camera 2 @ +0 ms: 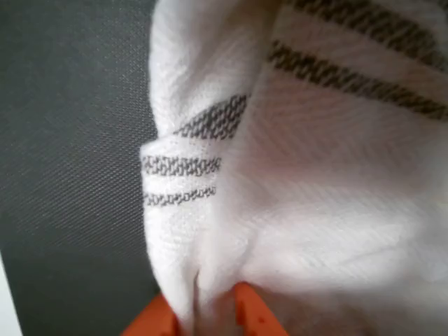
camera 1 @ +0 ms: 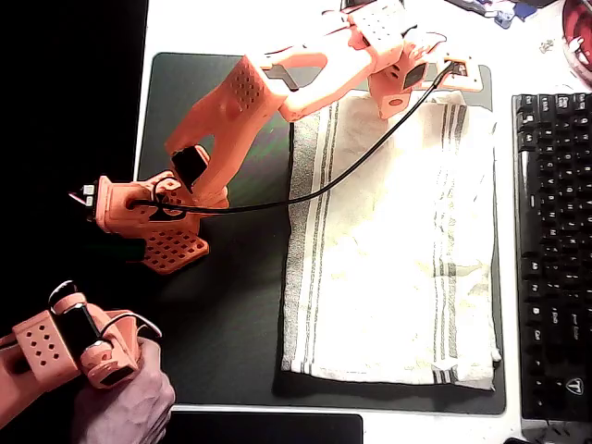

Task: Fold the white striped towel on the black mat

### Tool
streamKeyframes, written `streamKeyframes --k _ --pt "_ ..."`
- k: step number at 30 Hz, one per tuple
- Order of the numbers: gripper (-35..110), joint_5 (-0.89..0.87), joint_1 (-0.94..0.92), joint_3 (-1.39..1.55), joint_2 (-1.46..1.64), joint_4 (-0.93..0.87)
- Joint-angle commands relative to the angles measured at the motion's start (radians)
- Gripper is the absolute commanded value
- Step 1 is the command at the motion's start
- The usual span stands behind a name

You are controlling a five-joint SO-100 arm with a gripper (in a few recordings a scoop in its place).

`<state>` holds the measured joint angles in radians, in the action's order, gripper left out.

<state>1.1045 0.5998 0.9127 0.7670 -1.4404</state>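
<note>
The claw (camera 2: 203, 311) is pinching a bunched fold of the white striped towel (camera 1: 388, 250), which is lying spread across the right half of the black mat (camera 1: 231, 314), at the towel's upper edge.

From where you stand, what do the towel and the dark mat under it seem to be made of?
The white striped towel looks like soft woven cloth, likely cotton: visible weave, wrinkles, grey stripes. The black mat looks like a matte fabric-topped pad, with fine textured grain and no glare.

A black keyboard (camera 1: 553, 259) lies along the right edge of the white table (camera 1: 231, 28), overhead view.
</note>
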Motion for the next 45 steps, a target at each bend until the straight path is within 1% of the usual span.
streamKeyframes --k 1,3,9,22,32,45 --pt "2 0.052 0.015 0.038 0.025 -0.006" --pt "0 0.106 0.015 0.054 0.041 -0.005" --pt "0 0.238 0.014 0.06 0.066 -0.009" --pt "0 0.399 0.012 0.107 0.13 -0.037" --pt "0 0.439 0.0 0.127 0.209 -0.044" --pt "0 0.416 -0.02 0.169 0.405 -0.109"
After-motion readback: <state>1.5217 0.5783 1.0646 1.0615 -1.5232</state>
